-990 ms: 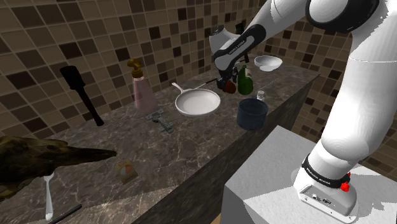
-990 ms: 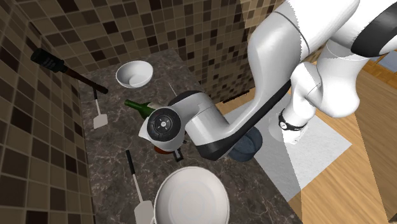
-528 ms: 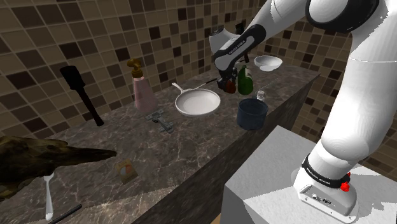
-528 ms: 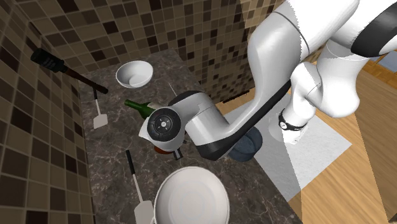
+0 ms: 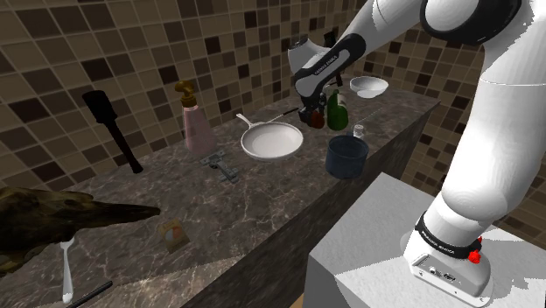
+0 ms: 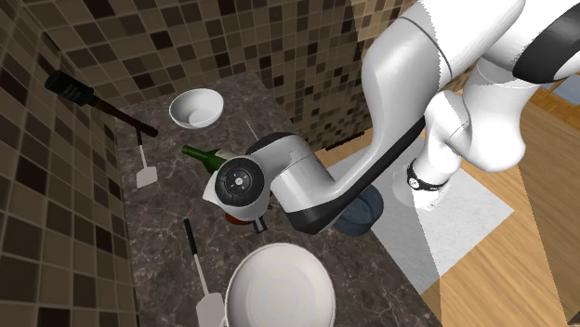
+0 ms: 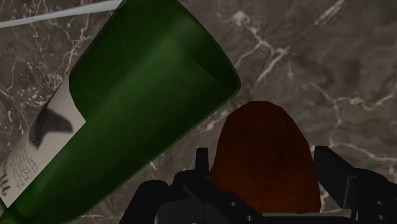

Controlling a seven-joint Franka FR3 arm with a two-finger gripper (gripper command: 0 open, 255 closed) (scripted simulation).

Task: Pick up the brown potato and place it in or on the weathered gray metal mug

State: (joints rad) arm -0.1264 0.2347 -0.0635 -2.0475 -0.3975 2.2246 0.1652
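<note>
marble counter [image 5: 262, 194]; hand [image 7: 263, 167] clasps potato [image 7: 261, 137], mug [image 5: 347, 158] apart

Light is dim and even across the 3 views. The white arm [image 5: 490, 131] is brightest; the dark marbled bench [image 5: 262, 201] shows soft, faint shadows. In the wrist view the potato [image 7: 264, 159] sits in shade and the green bottle [image 7: 133, 121] carries a dull sheen. Edges are crisp.

Potato [image 7: 264, 159] in hand, beside bottle [image 7: 127, 114] on counter [image 7: 331, 57]; mug [image 5: 346, 157] nr edge, pan [image 5: 272, 140] at shoulder view's left of it
</note>
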